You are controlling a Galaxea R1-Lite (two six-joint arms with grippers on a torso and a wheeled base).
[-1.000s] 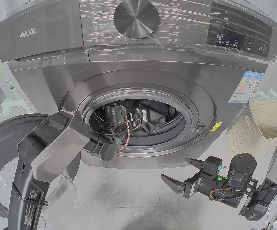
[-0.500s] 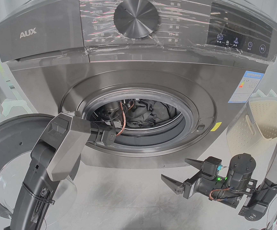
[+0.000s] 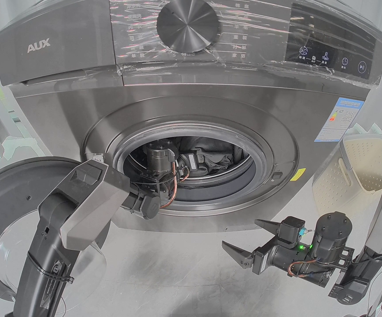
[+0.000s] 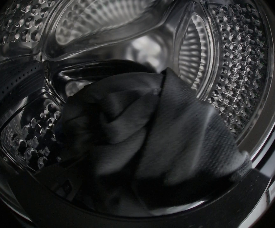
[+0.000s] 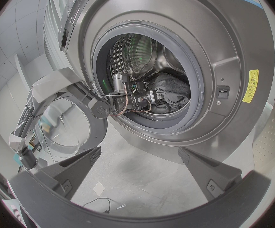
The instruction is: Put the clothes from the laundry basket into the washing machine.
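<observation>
A dark bundle of clothes point(image 3: 215, 155) lies in the drum point(image 4: 239, 64) of the grey front-loading washing machine point(image 3: 200, 106), heaped toward the door opening point(image 4: 163, 127). My left arm reaches through the opening, and my left gripper point(image 5: 159, 96) is against the near side of the clothes point(image 5: 174, 91). My right gripper point(image 3: 240, 232) hangs open and holds nothing, low in front of the machine, with both fingers point(image 5: 71, 171) spread wide. The cream laundry basket point(image 3: 367, 168) stands tilted at the machine's right; no clothes show in it.
The round machine door point(image 3: 6, 208) is swung fully open on the left, behind my left arm. Bare grey floor point(image 3: 178, 265) stretches in front of the machine. The basket wall point(image 5: 270, 133) is close beside my right arm.
My left arm pushed deeper into the drum, then drew back to about where it was. The dark clothes now lie lower and farther inside. The right arm has not moved.
</observation>
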